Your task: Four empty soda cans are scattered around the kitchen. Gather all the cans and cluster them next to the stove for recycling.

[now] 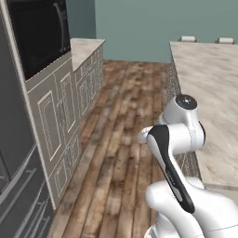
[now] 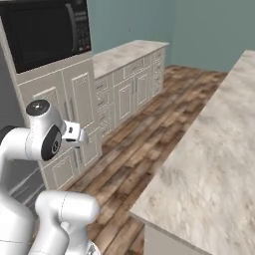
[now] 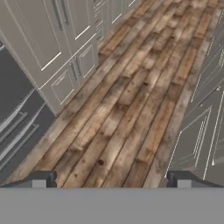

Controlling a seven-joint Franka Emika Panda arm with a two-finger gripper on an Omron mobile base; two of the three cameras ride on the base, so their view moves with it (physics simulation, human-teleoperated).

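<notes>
Hand view looks down on the wood plank floor (image 3: pixel 131 109), where the hand (image 3: pixel 111 179) hangs with its two dark fingertips (image 3: pixel 41 178) spread wide apart and nothing between them. To one side of that floor stand cream cabinets (image 3: pixel 65 48), and beside them a dark grey appliance front (image 3: pixel 17 118). From where I stand, the white arm (image 1: pixel 179 139) is folded up over the floor, between those cabinets and the long beige marbled counter (image 1: pixel 209 93) across the aisle from them. A black built-in microwave (image 2: pixel 45 30) sits above the cabinets, and past it a lower counter (image 2: pixel 124 52) runs toward the teal wall (image 2: pixel 199 25). No soda can or stove can be made out from here.
</notes>
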